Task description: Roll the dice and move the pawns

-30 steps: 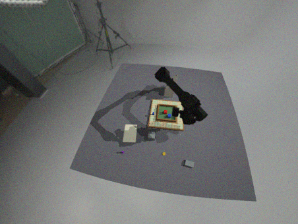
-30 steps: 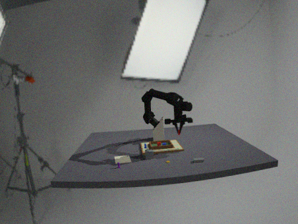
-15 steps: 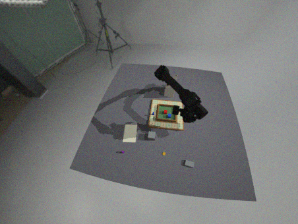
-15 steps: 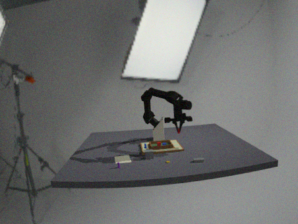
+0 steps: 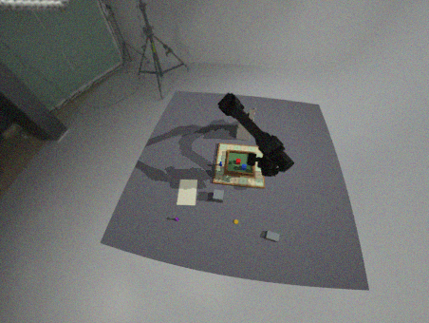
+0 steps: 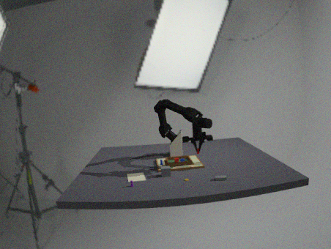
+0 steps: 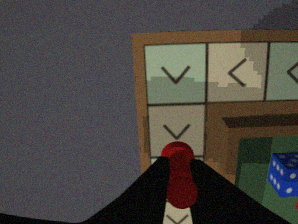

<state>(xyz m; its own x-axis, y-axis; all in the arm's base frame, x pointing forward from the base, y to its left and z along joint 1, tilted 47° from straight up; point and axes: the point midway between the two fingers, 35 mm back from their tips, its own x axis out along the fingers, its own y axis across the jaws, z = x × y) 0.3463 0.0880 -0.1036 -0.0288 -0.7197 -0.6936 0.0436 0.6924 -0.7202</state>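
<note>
The red pawn (image 6: 198,151) (image 7: 182,194) is held between the fingertips of my gripper (image 6: 198,149) (image 7: 178,167), which is shut on it. It is raised above the board (image 5: 222,150) (image 6: 195,159) (image 7: 137,75), over a side column whose arrows point down in the wrist view. The red die (image 5: 238,161) (image 6: 176,160) and the blue die (image 5: 244,166) (image 6: 182,160) (image 7: 284,175) lie in the green-floored tray (image 5: 227,162) (image 7: 265,120). Their top numbers are not readable. The blue pawn (image 5: 220,163) (image 6: 161,163) stands on the opposite side of the board.
A grey block (image 5: 218,195) (image 6: 165,171) stands near the board. A pale card (image 5: 187,192) (image 6: 136,177), a purple pawn (image 5: 177,218) (image 6: 132,184), a yellow disc (image 5: 236,221) (image 6: 187,179) and a grey box (image 5: 272,236) (image 6: 220,178) lie farther out. A pale upright panel (image 6: 176,144) stands behind the board.
</note>
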